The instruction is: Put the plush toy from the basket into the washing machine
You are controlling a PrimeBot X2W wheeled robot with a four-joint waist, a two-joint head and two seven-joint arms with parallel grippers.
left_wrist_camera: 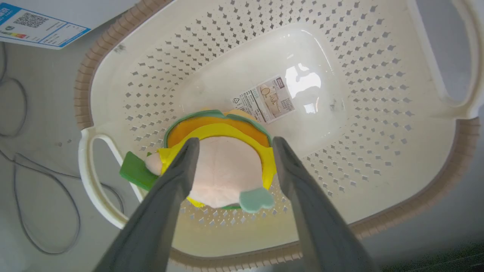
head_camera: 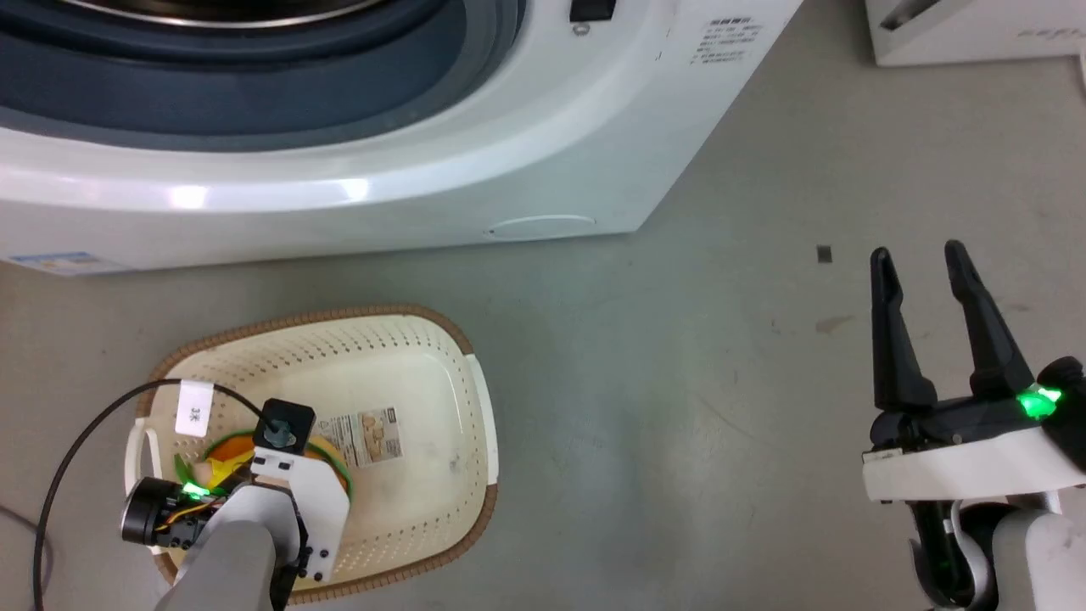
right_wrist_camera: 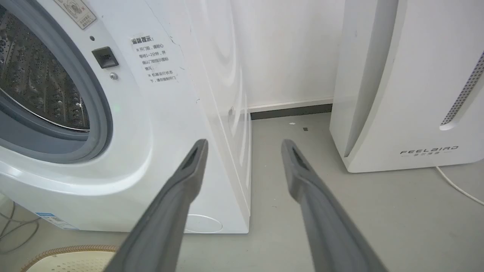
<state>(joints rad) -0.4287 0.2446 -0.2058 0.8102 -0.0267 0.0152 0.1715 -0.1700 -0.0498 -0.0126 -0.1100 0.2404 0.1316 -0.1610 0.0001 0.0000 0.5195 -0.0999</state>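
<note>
Above the perforated cream basket [left_wrist_camera: 378,113], the left gripper [left_wrist_camera: 232,141] spreads wide over the soft, round plush toy [left_wrist_camera: 227,166]; the right gripper [head_camera: 917,249] also gapes.

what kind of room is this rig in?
Probably a home-style laundry corner: a large white front-loading washing machine, a cream perforated plastic laundry basket on the grey floor, and a white FEELBIRD appliance beside it.

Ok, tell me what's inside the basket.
The plush toy lies in the basket, the open left tool above it; a paper label sticks to the bottom. Whatever is under the toy is hidden.
</note>
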